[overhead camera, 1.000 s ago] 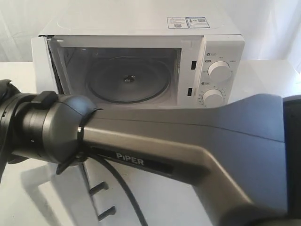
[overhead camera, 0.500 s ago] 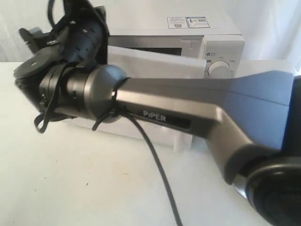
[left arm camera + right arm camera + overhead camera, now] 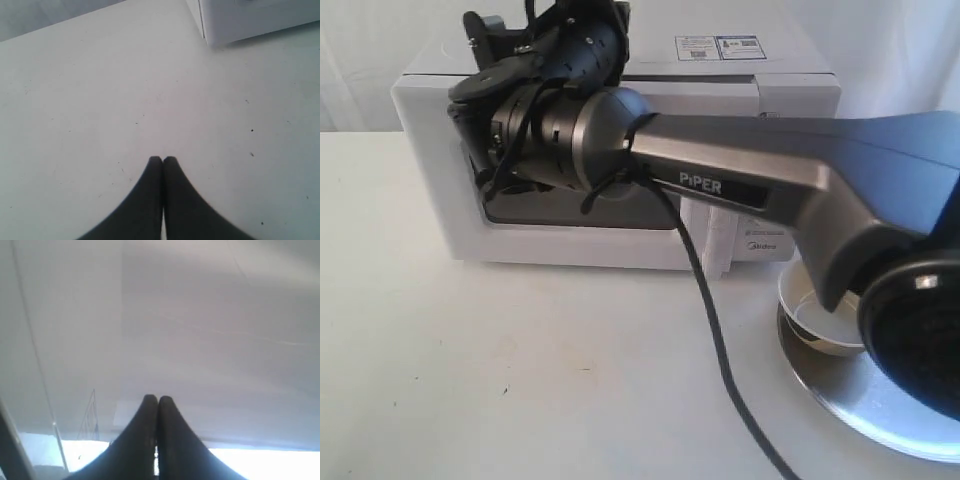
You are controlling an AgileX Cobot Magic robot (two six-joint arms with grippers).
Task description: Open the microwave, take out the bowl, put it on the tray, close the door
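Both pincers pinched together, empty. My right pincer point(image 3: 158, 402) reaches across to the door point(image 3: 430, 180) at 10 o'clock, closed so it can push it flush, I judge; door looks closed. At 4 o'clock the bowl point(image 3: 817, 322) sits in the tray point(image 3: 890, 415). My left pincer point(image 3: 162, 161) hangs over the desk point(image 3: 520, 370).

The white counter point(image 3: 500, 380) fills the lower frame, carrying the microwave point(image 3: 430, 180) at upper centre and the tray point(image 3: 880, 410) at lower right.
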